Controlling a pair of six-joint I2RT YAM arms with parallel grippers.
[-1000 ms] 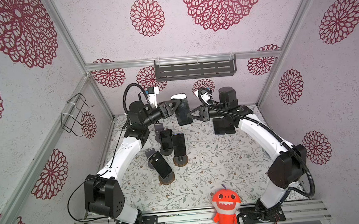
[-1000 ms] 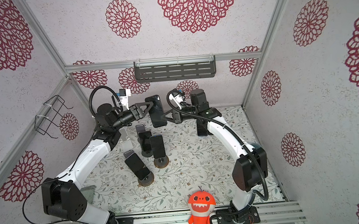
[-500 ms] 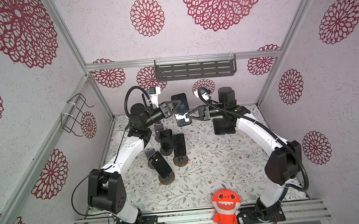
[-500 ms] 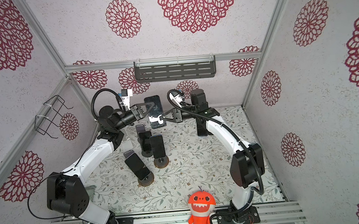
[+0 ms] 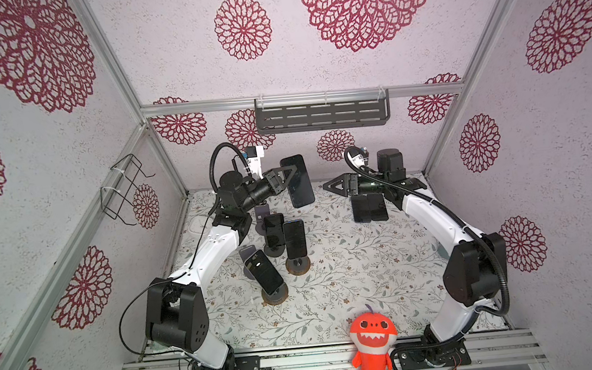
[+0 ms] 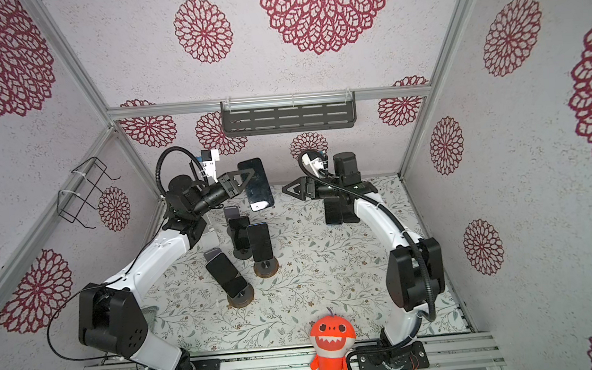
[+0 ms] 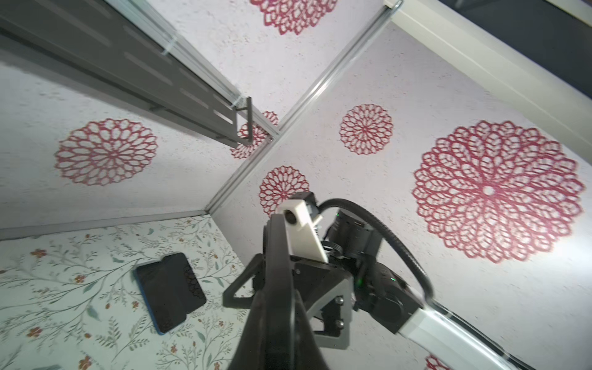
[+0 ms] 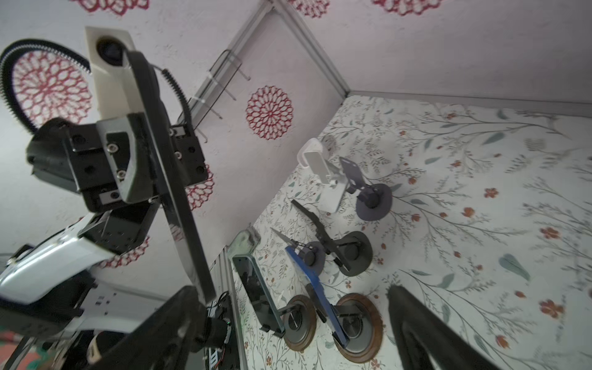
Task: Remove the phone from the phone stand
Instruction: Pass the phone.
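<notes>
- Glossy, mirror-smooth dark face on the lifted phone [image 5: 298, 182].
- Brown wood-look rims around smooth grey discs on two stand bases [image 8: 365, 336].
- Matt printed floral covering on the table [image 5: 349, 279].
- Rough, grainy finish on the walls [image 5: 167, 40].
- Matt dark perforated metal for the shelf [image 5: 321, 116].
- Bare pale metal for the frame rails [image 5: 209, 106].
- Soft orange plush on the shark toy [image 5: 371, 339].

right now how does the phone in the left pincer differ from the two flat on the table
The held phone is airborne, clamped in the left pincer; the two flat phones rest ungripped on the table. It stands nearly upright; they lie side by side. All are dark.
</notes>
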